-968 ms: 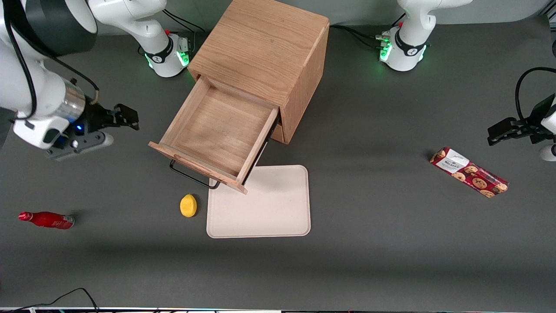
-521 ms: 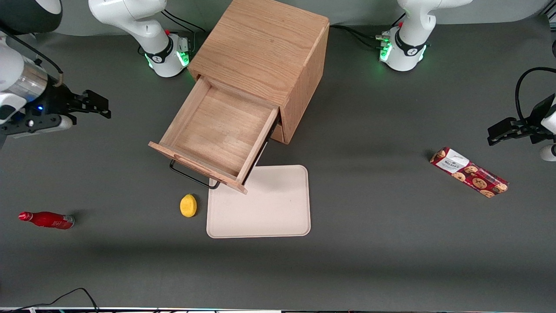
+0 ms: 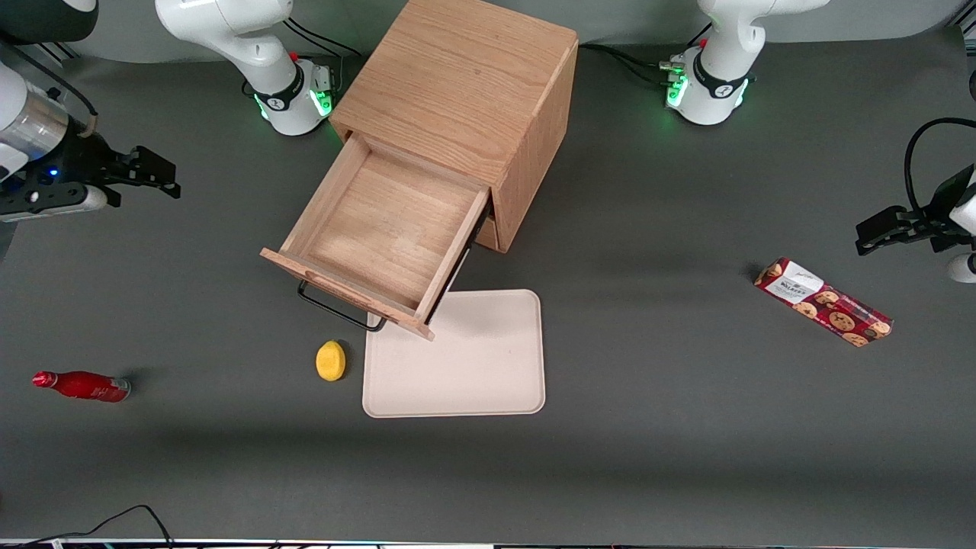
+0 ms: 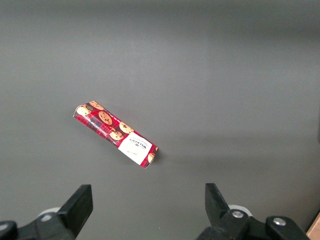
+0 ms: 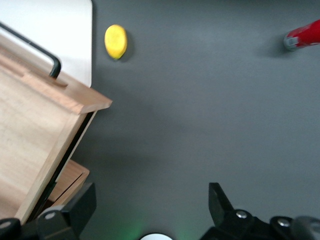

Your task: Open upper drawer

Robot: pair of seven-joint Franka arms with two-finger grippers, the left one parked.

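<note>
Upper drawer (image 3: pixel 381 232) pulled fully out, job apparently done; gripper (image 3: pixel 156 177) well apart toward working arm's end, fingers (image 5: pixel 222 200) spread, empty.

The gripper (image 5: pixel 150 210) hangs above bare dark grey worktop (image 5: pixel 200 125), its two fingers spread wide with nothing between them. Beside it the upper drawer (image 5: pixel 35 130) stands pulled out, its plain wood tray showing and its thin black bar handle (image 5: pixel 35 50) over a white tray (image 5: pixel 60 25). A yellow lemon (image 5: pixel 115 41) lies just beside that tray, and a red bottle (image 5: pixel 303 35) lies well apart.
</note>
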